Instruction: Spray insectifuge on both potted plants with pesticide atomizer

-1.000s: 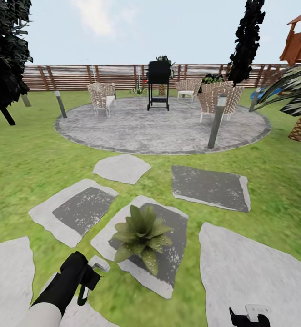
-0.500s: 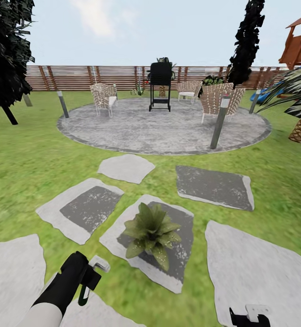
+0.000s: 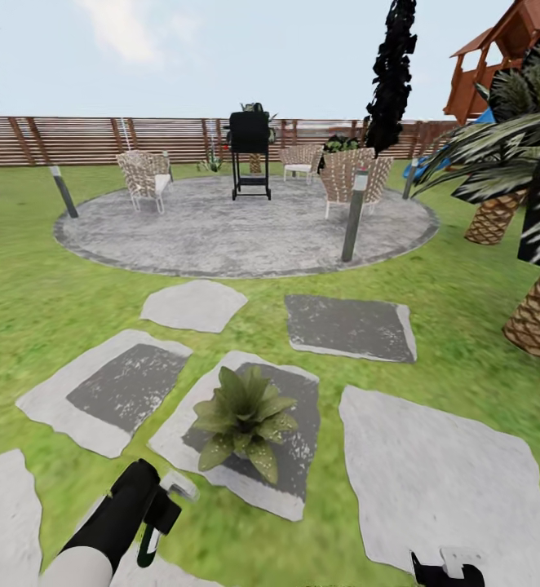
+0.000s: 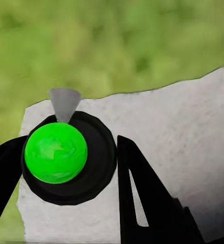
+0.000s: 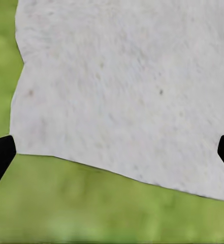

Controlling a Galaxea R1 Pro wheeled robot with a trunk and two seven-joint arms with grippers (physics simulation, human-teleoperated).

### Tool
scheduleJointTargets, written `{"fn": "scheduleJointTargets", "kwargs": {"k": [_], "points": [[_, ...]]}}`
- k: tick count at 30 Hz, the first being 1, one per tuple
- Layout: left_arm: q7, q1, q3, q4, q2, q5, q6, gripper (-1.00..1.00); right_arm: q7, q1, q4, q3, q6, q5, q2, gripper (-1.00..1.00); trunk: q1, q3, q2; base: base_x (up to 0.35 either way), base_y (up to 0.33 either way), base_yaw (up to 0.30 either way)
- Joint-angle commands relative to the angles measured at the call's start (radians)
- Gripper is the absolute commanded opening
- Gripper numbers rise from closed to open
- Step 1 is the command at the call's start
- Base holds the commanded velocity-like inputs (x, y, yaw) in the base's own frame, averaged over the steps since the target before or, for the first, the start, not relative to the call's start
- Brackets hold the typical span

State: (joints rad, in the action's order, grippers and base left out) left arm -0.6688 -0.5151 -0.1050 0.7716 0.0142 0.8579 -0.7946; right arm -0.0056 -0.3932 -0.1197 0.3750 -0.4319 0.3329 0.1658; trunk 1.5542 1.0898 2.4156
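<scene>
One potted plant (image 3: 241, 416), a low rosette of speckled green leaves, stands on a grey stepping stone (image 3: 298, 469) just ahead of me. The second potted plant is out of view. My left gripper (image 3: 165, 499) hangs low to the plant's left, shut on the pesticide atomizer (image 3: 176, 487), whose pale end points toward the plant. In the left wrist view the atomizer (image 4: 58, 152) appears end-on as a green disc in a black ring between the black fingers (image 4: 142, 188). My right gripper (image 3: 449, 567) sits at the lower right, open over stone and grass (image 5: 112, 152).
Several stepping stones (image 3: 437, 465) lie across the lawn. Beyond them, the round paved patio (image 3: 245, 232) carries a black grill (image 3: 250, 155), wicker chairs (image 3: 143, 175) and a grey bollard light (image 3: 354, 216). Palms with woven trunks (image 3: 539, 318) crowd the right side. A slatted fence (image 3: 74, 139) closes the back.
The whole view has shifted, with the scene sliding left and more of the right-hand palms showing: the camera turned. Both arms hold the same pose, the atomizer still gripped.
</scene>
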Motion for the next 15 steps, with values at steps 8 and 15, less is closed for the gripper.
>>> {"fn": "scheduleJointTargets", "kwargs": {"k": [8,15], "points": [[-0.01,-0.001,0.005,-0.031,0.0,0.017,-0.003,-1.0,-0.001,-0.001,0.002,0.008,-0.004,0.011,0.0,1.0,0.0,0.001,0.0,0.0,0.008,-0.285],[-0.011,-0.001,0.005,-0.031,0.0,0.016,-0.002,-1.0,-0.001,-0.001,0.002,0.008,-0.004,0.011,0.0,1.0,0.0,0.001,0.0,0.0,0.259,-0.049]]}}
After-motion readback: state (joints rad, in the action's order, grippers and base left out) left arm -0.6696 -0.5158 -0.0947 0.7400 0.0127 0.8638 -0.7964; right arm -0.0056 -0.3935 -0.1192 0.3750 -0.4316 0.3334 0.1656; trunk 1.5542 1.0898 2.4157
